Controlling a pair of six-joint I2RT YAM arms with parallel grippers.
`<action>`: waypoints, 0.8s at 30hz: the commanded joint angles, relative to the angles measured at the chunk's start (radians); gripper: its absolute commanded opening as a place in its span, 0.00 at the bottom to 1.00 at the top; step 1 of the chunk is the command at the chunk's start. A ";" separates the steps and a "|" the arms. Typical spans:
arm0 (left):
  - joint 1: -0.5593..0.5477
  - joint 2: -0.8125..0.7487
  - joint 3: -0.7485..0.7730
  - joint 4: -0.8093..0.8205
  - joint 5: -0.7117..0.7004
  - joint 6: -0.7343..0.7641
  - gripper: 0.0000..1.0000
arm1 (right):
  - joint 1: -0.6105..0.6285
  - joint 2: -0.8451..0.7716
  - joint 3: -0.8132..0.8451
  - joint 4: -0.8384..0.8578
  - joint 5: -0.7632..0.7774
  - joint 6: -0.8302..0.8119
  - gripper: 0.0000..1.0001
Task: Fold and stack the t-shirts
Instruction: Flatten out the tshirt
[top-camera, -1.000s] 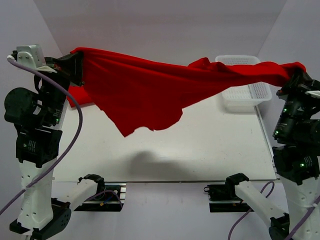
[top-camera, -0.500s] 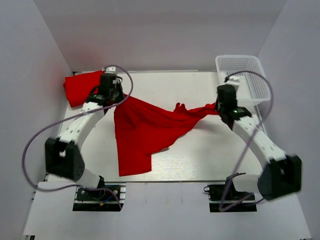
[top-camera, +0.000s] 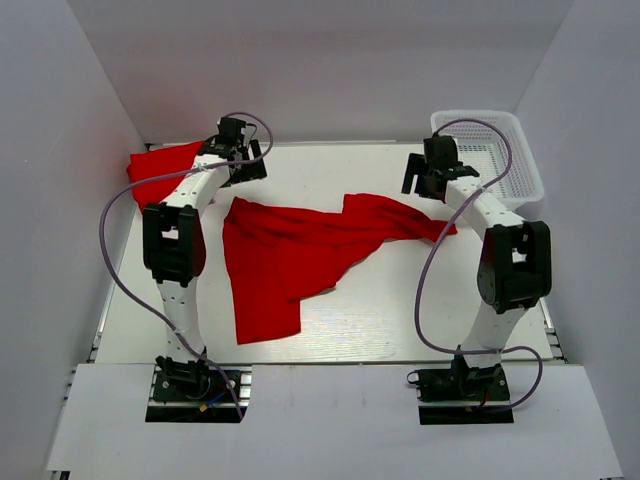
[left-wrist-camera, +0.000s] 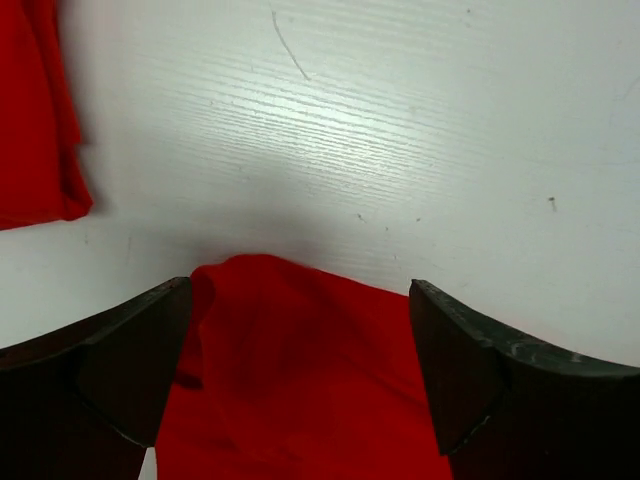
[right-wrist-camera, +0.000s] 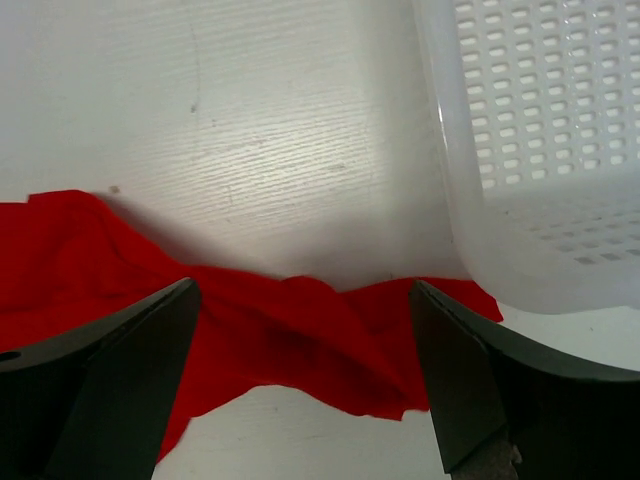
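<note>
White walls box in a white bench (top-camera: 420, 310), with both arms reaching out toward the far side. One red shirt (top-camera: 290, 255) lies loose and rumpled across the middle. It's not folded, more of a wonky triangle. The wide part sits left of centre, with a flap running toward the near edge, and a thin wrinkly strip trails off to the right.

The left arm (top-camera: 185, 210) stretches to the far left, and the left jaws hang over the shirt's far-left corner. In the wrist view they're spread wide, with the cloth corner lying on the bench between them and nothing pinched.

Same deal on the other side. The right arm (top-camera: 490, 215) reaches out by the basket (top-camera: 475, 115), and the right jaws are wide apart over the thin end of the shirt, gripping nothing. That end runs right up to the basket's near wall, though I can't tell if it actually touches.

The other shirt (top-camera: 150, 170) is folded in the far left corner by the wall, partly hidden behind the left arm. A strip of bare bench separates it from the spread-out one. The basket sits in the far right corner.
</note>
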 joint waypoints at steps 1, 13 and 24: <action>0.000 -0.069 0.047 -0.125 -0.011 0.024 0.99 | -0.001 -0.029 0.054 -0.044 -0.049 -0.011 0.90; -0.052 -0.444 -0.323 -0.136 0.217 0.008 0.99 | 0.001 -0.290 -0.138 -0.070 -0.079 -0.038 0.90; -0.320 -0.687 -0.780 -0.040 0.470 -0.143 0.90 | -0.002 -0.455 -0.347 -0.064 -0.072 0.016 0.90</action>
